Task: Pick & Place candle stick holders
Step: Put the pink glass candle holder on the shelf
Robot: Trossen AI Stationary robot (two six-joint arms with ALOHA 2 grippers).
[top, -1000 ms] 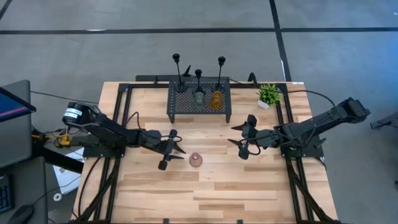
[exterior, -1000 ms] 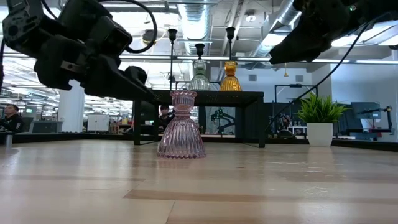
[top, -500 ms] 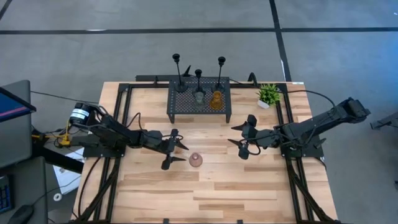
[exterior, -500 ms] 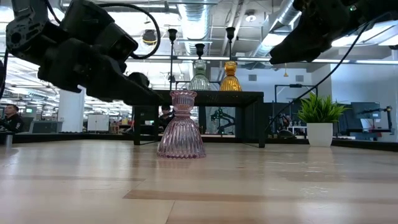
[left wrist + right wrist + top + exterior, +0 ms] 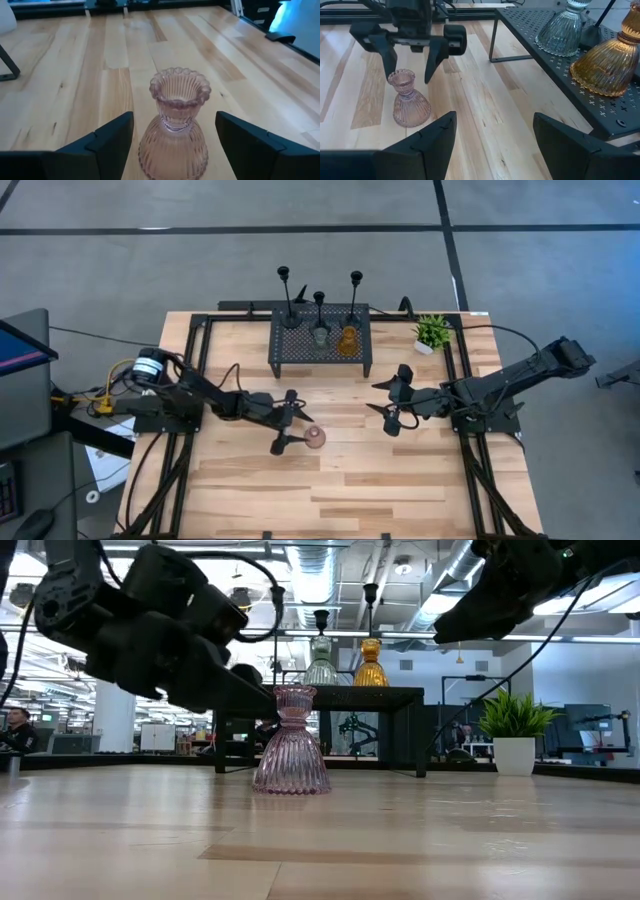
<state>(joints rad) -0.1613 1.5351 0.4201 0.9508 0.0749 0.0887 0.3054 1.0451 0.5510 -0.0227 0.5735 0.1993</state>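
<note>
A small pink ribbed candle stick holder (image 5: 315, 437) stands upright on its base on the wooden table, near the middle. My left gripper (image 5: 298, 427) is open, level with the holder's cup top (image 5: 179, 89). Its fingers (image 5: 112, 142) stand on either side of the holder without touching it. My right gripper (image 5: 381, 398) hangs open over the table to the right, with nothing in it. Three black thin-stemmed holders (image 5: 319, 300), a green squat holder (image 5: 320, 337) and an amber one (image 5: 348, 341) stand on the black perforated rack (image 5: 300, 352).
The rack stands at the table's far middle, raised on legs (image 5: 492, 40). A small green potted plant (image 5: 432, 332) sits to the right of it. Bare wood (image 5: 350, 490) lies between the pink holder and the near edge. Black frame rails (image 5: 190, 350) run along the table's sides.
My left gripper has moved toward the table's right edge, up to the pink holder, and its fingers have opened wider, so that they now flank the holder. The holder has stayed where it was.
</note>
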